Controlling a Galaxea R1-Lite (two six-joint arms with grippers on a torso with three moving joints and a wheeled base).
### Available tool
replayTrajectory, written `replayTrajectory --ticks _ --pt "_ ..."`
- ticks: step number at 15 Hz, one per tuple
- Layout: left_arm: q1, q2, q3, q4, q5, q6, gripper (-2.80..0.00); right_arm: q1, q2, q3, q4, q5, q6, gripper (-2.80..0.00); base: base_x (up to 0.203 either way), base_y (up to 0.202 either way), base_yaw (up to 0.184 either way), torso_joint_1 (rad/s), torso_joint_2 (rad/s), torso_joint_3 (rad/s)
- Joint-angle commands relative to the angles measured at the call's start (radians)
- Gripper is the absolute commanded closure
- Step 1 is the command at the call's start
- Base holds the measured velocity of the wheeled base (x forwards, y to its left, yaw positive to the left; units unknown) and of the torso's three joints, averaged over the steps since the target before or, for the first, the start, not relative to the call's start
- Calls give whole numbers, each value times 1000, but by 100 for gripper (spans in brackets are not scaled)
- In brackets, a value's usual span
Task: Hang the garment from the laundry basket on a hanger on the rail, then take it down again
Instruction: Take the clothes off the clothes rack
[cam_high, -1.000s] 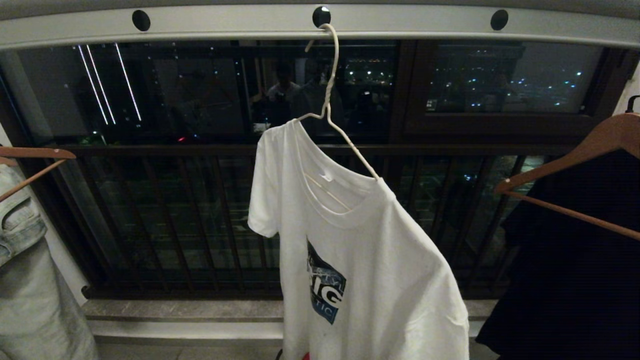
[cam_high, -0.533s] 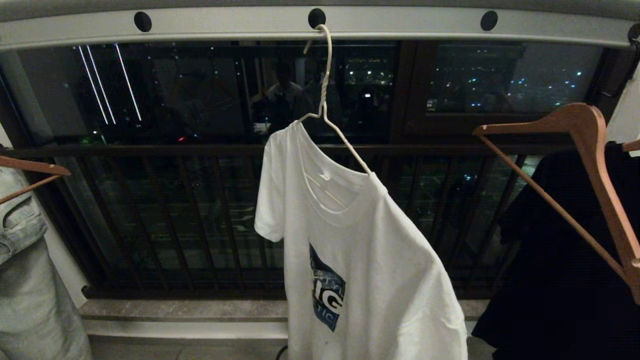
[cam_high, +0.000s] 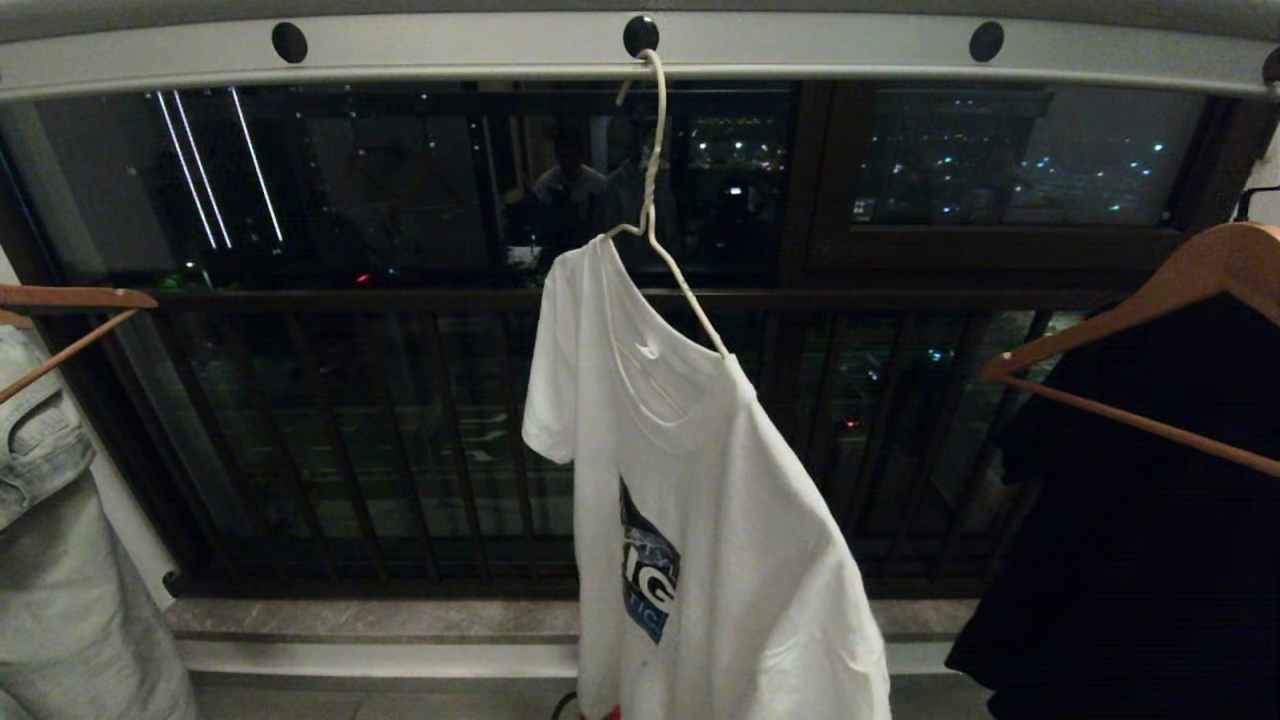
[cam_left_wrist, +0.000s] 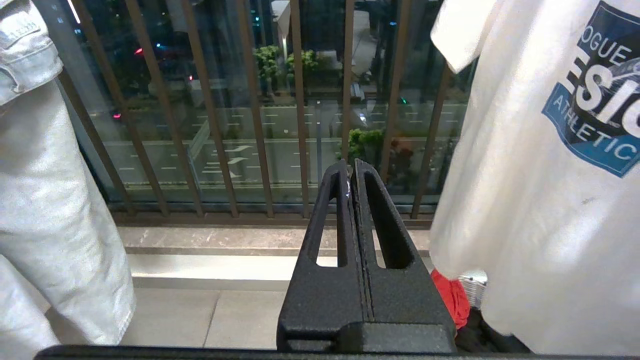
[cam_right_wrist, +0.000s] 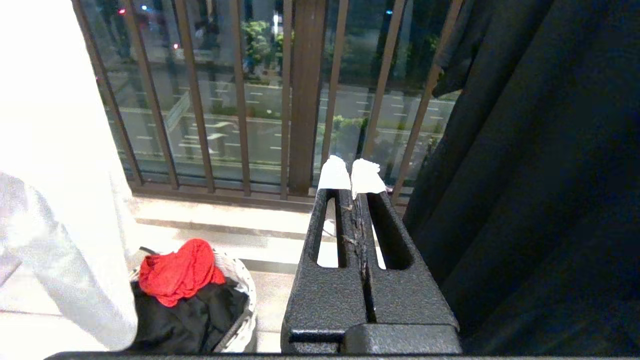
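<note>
White cotton garment (cam_high: 700, 500) on thin wire hanger (cam_high: 655, 190), grey holed rail (cam_high: 800, 45), both tools clenched empty.

Night outside: dark window panes (cam_high: 420, 180) fill the upper frame, speckled with city lights. Below them a dark balcony railing (cam_high: 400, 440) of vertical bars, then a pale stone sill (cam_high: 380, 620) and tiled floor (cam_left_wrist: 210, 320) at the bottom

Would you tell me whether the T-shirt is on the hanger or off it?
On it: the T-shirt hangs lopsided from the wire hanger, hooked in the rail.
</note>
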Motion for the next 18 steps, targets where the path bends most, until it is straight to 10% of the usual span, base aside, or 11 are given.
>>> replayTrajectory --ticks 1,18 --pt "0 2 9 0 1 0 0 0 2 1 1 0 -1 0 0 0 0 0 0 0" --pt "0 2 9 0 1 0 0 0 2 -1 1 0 -16 0 0 0 0 0 0 0"
